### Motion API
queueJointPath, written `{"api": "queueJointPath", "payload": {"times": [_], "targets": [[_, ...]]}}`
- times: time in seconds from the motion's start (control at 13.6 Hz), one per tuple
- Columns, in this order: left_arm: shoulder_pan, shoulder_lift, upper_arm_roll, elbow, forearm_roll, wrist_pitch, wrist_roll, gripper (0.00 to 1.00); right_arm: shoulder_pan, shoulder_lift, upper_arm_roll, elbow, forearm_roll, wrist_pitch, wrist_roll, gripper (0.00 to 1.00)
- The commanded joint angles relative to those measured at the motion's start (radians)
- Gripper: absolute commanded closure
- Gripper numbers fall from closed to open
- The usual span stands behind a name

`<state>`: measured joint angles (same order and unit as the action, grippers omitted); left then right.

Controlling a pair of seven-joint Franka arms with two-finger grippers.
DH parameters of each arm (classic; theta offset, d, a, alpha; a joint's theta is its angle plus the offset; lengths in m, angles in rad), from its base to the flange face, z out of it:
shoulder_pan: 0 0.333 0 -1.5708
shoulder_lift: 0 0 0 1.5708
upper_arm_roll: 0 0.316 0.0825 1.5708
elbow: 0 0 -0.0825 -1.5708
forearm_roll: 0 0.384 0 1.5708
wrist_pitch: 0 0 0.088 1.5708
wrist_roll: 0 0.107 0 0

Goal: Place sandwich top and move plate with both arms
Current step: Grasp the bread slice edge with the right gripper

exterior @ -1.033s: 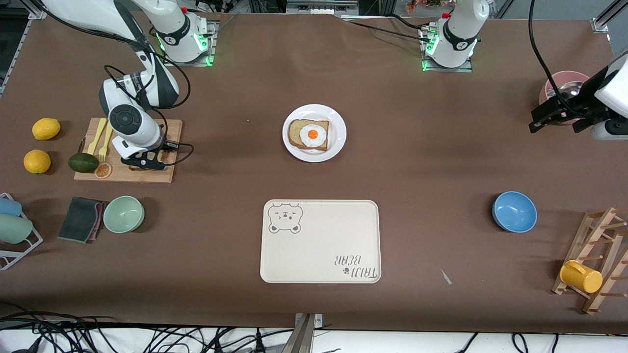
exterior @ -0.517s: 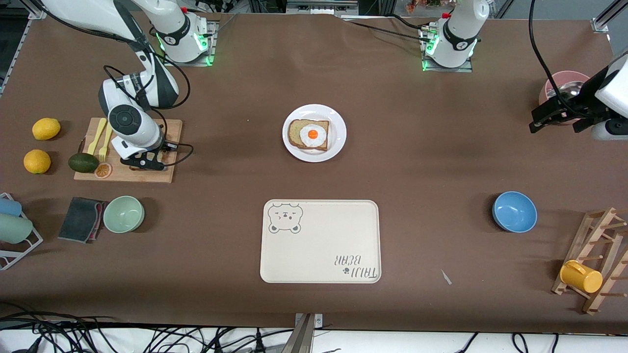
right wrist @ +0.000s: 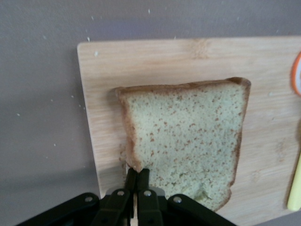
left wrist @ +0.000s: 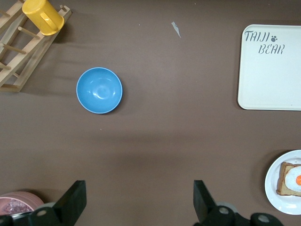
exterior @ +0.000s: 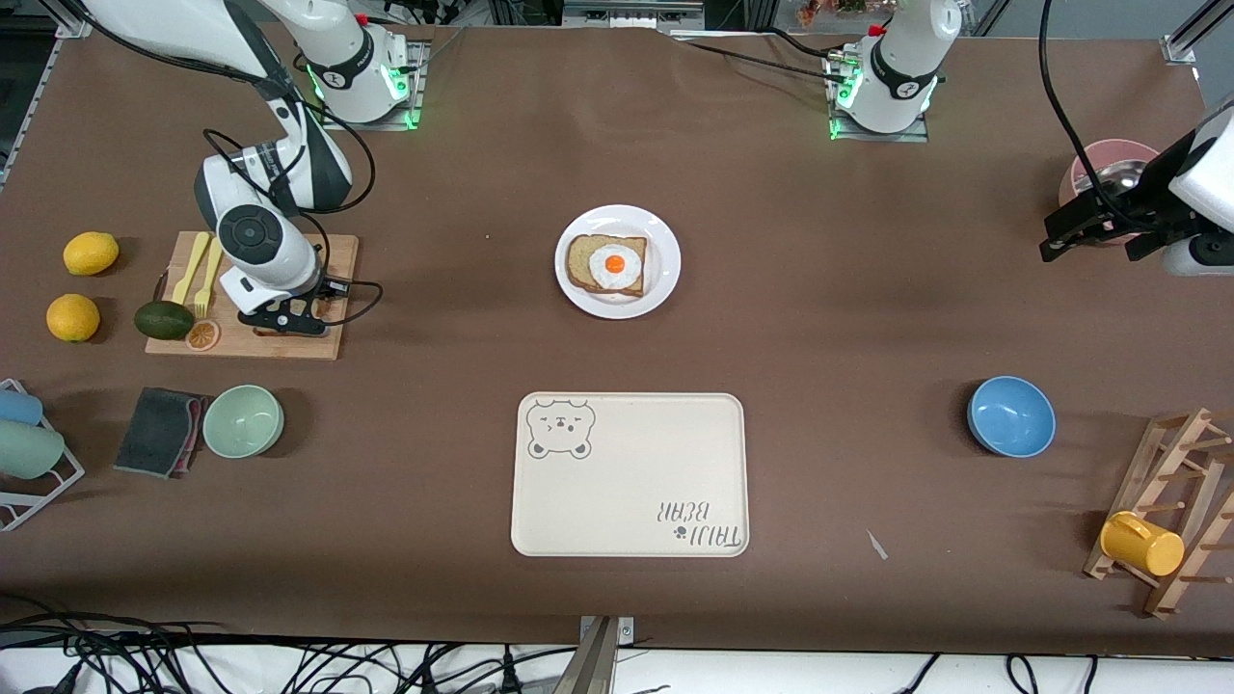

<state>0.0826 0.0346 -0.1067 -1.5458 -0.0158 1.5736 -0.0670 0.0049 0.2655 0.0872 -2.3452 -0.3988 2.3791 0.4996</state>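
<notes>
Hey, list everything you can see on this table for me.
Plate: one, white, mid-table.
Egg toast: one, on plate.
Top slice: one, light brown, on board.
Board: one, wooden, right arm's end.
Tray: one, cream, nearer camera than plate.
Bowls: three, blue, green, pink, apart.
Lemons: two, yellow, beside board.
Avocado: one, green, at board's edge.
Cutlery: two, yellow, on board.
Cloth: one, dark, beside green bowl.
Mugs: three, yellow, blue, green, on racks.
Left tool: open, over table by pink bowl.
Right tool: shut on top slice.
</notes>
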Motion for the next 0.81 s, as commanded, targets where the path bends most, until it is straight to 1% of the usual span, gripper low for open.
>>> {"api": "queueJointPath", "payload": {"times": [0.0,0.15,0.37,0.52,0.66,0.74], "targets": [[0.005,0.001,-0.002,0.013,-0.023,-0.02,0.013,0.0,0.001,-0.028,0.003,0.076,-0.02,-0.12,-0.041,1.0],[0.005,0.002,-0.002,0.013,-0.023,-0.021,0.013,0.0,0.001,-0.028,0.009,0.16,-0.018,-0.263,-0.055,1.0],[0.005,0.002,-0.002,0.013,-0.023,-0.021,0.013,0.0,0.001,-0.026,0.048,0.251,-0.008,-0.365,-0.079,1.0],[0.003,0.001,-0.002,0.013,-0.023,-0.021,0.013,0.0,0.001,-0.025,0.1,0.309,0.0,-0.443,-0.079,1.0],[0.002,0.001,-0.002,0.013,-0.023,-0.02,0.012,0.0,0.001,-0.031,0.164,0.333,0.003,-0.463,-0.081,1.0],[0.003,0.002,-0.002,0.013,-0.023,-0.021,0.012,0.0,0.001,-0.031,0.195,0.346,0.044,-0.472,-0.072,1.0]]}}
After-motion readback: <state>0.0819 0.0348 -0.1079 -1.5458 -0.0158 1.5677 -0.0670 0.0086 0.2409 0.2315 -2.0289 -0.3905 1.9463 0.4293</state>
